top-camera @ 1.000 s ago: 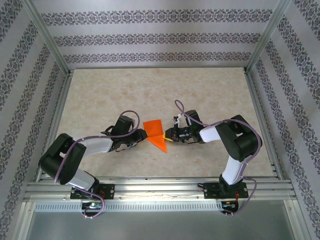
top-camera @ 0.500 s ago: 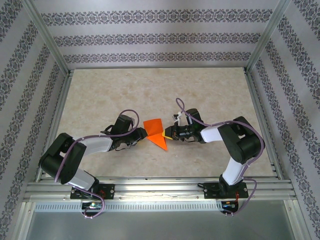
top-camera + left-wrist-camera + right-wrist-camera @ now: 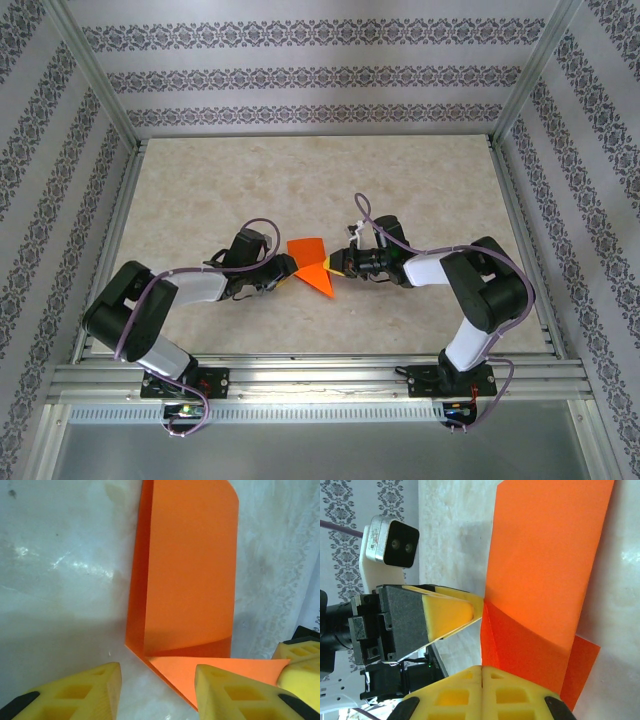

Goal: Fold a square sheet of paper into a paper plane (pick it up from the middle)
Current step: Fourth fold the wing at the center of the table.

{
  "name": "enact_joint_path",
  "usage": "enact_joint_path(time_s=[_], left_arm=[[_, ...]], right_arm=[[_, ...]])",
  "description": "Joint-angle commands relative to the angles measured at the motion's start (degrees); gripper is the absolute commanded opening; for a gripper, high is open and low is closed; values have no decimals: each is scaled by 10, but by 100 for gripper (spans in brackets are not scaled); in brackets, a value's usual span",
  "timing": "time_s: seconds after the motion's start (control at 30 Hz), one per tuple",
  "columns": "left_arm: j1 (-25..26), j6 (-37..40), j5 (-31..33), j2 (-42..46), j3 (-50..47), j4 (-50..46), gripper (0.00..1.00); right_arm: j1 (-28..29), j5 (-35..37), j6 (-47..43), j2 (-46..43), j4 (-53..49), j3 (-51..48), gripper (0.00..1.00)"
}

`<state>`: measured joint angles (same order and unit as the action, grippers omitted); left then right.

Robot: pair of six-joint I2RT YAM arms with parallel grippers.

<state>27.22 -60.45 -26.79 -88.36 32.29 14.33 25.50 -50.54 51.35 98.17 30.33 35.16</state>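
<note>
The square sheet of paper [image 3: 307, 250] [image 3: 190, 570] [image 3: 545, 555] is bright orange and lies partly folded on the marbled table, with a triangular flap turned over at its near end. My left gripper [image 3: 284, 272] [image 3: 157, 672] is open at the sheet's left corner, and its right finger overlaps the flap's edge. My right gripper [image 3: 337, 265] [image 3: 482, 669] is shut, its tips against the flap from the right. The flap's corner is pinched between its pads. Its yellow fingertips [image 3: 300, 652] meet the flap's upper edge.
The beige table [image 3: 200, 190] is enclosed by patterned walls and aluminium posts. A metal rail [image 3: 320, 375] runs along the near edge by the arm bases. The two grippers face each other a few centimetres apart; the left gripper's finger [image 3: 450, 612] is close to the right one.
My right gripper has risen a little, and the folded flap has lifted with it. My left gripper's jaws have spread slightly wider.
</note>
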Motion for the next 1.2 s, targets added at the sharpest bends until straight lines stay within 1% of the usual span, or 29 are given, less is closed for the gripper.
enact_joint_path(time_s=[0.0,0.13,0.53,0.8,1.0,1.07,1.17], left_arm=[[-10,-6,-11,-7,17,32,44],[-11,-16,-18,-19,20,48,45],[-15,-71,-47,-71,8,156,45],[-17,-77,-49,-85,8,193,45],[-24,-84,-55,-92,6,228,44],[-26,-85,-58,-93,7,235,43],[-28,-85,-58,-94,5,245,43]], right_arm=[[-9,-17,9,-6,23,-9,5],[-10,-20,13,-8,32,-11,5],[-16,-23,16,-7,35,-13,5],[-20,-19,11,-2,30,-16,6],[-20,-10,5,21,22,-16,8],[-20,-5,5,27,21,-17,10],[-20,0,2,30,16,-17,10]])
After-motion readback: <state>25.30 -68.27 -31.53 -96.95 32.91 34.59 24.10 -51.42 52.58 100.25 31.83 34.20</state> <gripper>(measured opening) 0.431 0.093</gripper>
